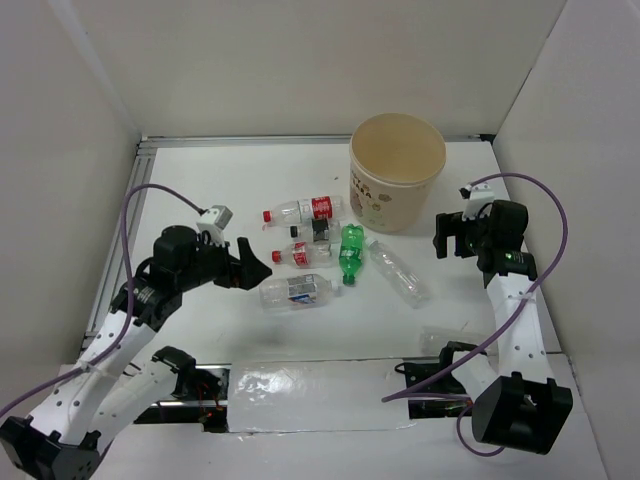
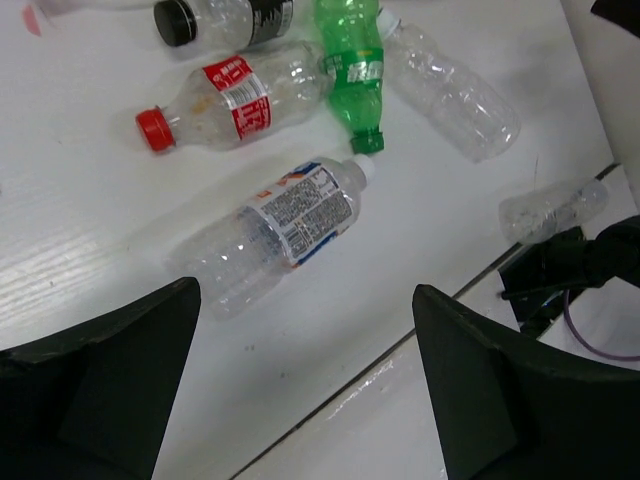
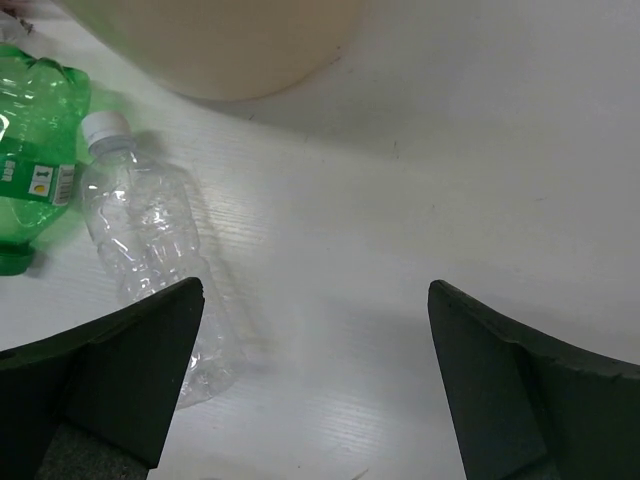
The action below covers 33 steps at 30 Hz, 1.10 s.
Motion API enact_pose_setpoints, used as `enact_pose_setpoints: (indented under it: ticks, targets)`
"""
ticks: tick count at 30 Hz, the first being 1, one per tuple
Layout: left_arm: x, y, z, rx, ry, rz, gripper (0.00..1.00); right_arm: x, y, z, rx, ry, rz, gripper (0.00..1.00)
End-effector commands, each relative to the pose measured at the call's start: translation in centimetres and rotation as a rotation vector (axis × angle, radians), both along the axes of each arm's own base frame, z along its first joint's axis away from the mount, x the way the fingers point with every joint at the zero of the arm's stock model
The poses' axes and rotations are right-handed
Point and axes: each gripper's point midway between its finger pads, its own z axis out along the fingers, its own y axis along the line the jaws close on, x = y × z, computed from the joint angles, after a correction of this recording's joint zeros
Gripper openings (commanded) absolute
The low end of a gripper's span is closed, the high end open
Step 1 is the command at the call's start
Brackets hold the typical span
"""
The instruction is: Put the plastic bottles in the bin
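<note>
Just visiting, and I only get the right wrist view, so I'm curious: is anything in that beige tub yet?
Observer: No. From above, the bin looks empty inside.
Operator: What is the other arm up to?
Observer: The left end effector is open, facing a blue-labelled bottle that lies on its side.

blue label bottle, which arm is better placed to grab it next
Left: the left tool, open, hovers just beside the blue label bottle; the right tool sits farther off, past the green bottle.
</note>
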Motion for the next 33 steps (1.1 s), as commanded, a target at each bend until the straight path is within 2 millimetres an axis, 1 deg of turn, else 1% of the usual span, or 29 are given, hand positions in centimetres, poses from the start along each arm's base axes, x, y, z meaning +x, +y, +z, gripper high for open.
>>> enact_pose_setpoints:
  ticks: [1,4,6,7,8,9,10,11,12,13,14,15,16,17,18,19,20,21,22,23,24,25,26,27,28,30,31,32,33]
  targets:
    - [-0.2,-1.1,2.0,0.005,-0.036,-0.068,1.0,0.4,0.8,2.0,-0.008,-0.044,0.081,1.0]
    - [-0.3,-1.4,1.1,0.039,-0.006,-0.081,1.0,-0.4,1.6,1.6,-0.039,-0.033,0.18,1.0]
    - [-0.5,-2.0,1.3,0.054,-0.018,-0.103,0.95,-0.8,2.6,1.5,-0.038,-0.035,0.258,1.0]
    - [-0.6,-2.4,1.3,0.057,-0.013,-0.117,0.89,-1.1,3.0,1.7,-0.034,-0.036,0.295,1.0]
    - [-0.7,-2.7,1.1,0.061,-0.004,-0.133,0.82,-1.5,4.3,1.8,0.002,-0.043,0.361,0.93]
    - [-1.2,-3.6,0.4,0.073,0.02,-0.17,0.63,-1.8,4.8,2.0,0.008,-0.03,0.409,0.85]
    - [-1.3,-4.1,0.4,0.081,0.019,-0.181,0.56,-2.1,5.7,2.0,0.024,-0.019,0.456,0.79]
    - [-1.4,-4.5,0.4,0.09,0.019,-0.196,0.55,-2.4,6.4,1.9,0.039,-0.004,0.492,0.77]
    - [-2.6,-5.7,0.0,0.11,0.03,-0.248,0.55,-2.9,7.1,1.3,0.055,0.032,0.514,0.77]
    - [-2.6,-6.0,-0.2,0.14,0.03,-0.236,0.65,-2.7,7.4,1.1,0.049,0.052,0.519,0.78]
    - [-2.8,-6.8,-0.4,0.173,0.033,-0.249,0.75,-3.1,8.8,0.5,0.039,0.073,0.564,0.81]
    - [-4.7,-8.1,-0.9,0.211,0.038,-0.311,0.83,-3.0,8.7,-0.4,0.0,0.107,0.54,0.89]
    - [-4.4,-8.3,-0.9,0.256,0.016,-0.273,0.94,-3.0,9.9,-1.4,-0.01,0.13,0.554,0.93]
    - [-4.9,-8.8,-1.4,0.289,0.016,-0.278,0.96,-2.6,9.7,-1.6,-0.029,0.135,0.527,0.96]
    - [-5.3,-9.3,-2.8,0.343,0.035,-0.289,0.99,-2.6,9.3,-2.4,-0.041,0.159,0.511,0.98]
    - [-6.2,-10.0,-3.1,0.387,0.011,-0.3,1.0,-2.0,9.3,-3.2,-0.052,0.184,0.496,0.99]
    - [-6.5,-10.3,-3.6,0.406,0.017,-0.296,1.0,-1.6,9.7,-3.2,-0.063,0.188,0.5,0.99]
    - [-6.6,-10.6,-4.7,0.439,0.031,-0.296,1.0,-1.3,9.4,-3.8,-0.091,0.205,0.486,0.99]
    - [-6.4,-10.6,-5.0,0.461,0.025,-0.286,1.0,-0.8,9.6,-4.8,-0.092,0.236,0.477,0.99]
    - [-6.3,-10.6,-5.3,0.466,0.034,-0.268,1.0,-0.7,9.8,-5.4,-0.097,0.253,0.473,0.99]
    - [-6.3,-10.7,-5.5,0.462,0.03,-0.263,1.0,-1.1,10.4,-6.4,-0.116,0.289,0.48,0.99]
    - [-6.2,-10.5,-6.2,0.485,0.035,-0.255,1.0,-0.6,10.8,-6.6,-0.128,0.28,0.482,0.99]
    - [-5.9,-10.3,-6.1,0.489,0.029,-0.23,1.0,-0.9,11.2,-7.7,-0.13,0.313,0.488,0.99]
    - [-5.6,-10.1,-6.3,0.493,0.024,-0.207,1.0,-1.2,12.4,-8.3,-0.156,0.317,0.517,0.99]
    - [-5.3,-9.8,-6.6,0.501,0.025,-0.181,1.0,-1.6,12.8,-9.5,-0.159,0.342,0.535,0.99]
    - [-5.1,-9.6,-6.3,0.497,0.013,-0.168,1.0,-1.6,13.1,-9.7,-0.192,0.334,0.54,0.99]
    - [-5.3,-9.4,-6.7,0.501,0.025,-0.163,1.0,-1.5,13.2,-10.4,-0.214,0.337,0.542,0.99]
    - [-5.1,-9.3,-6.4,0.493,0.017,-0.143,1.0,-1.8,13.2,-11.6,-0.236,0.367,0.534,0.99]
    - [-4.9,-8.9,-6.7,0.507,0.012,-0.129,1.0,-2.1,13.5,-12.3,-0.259,0.376,0.546,0.99]
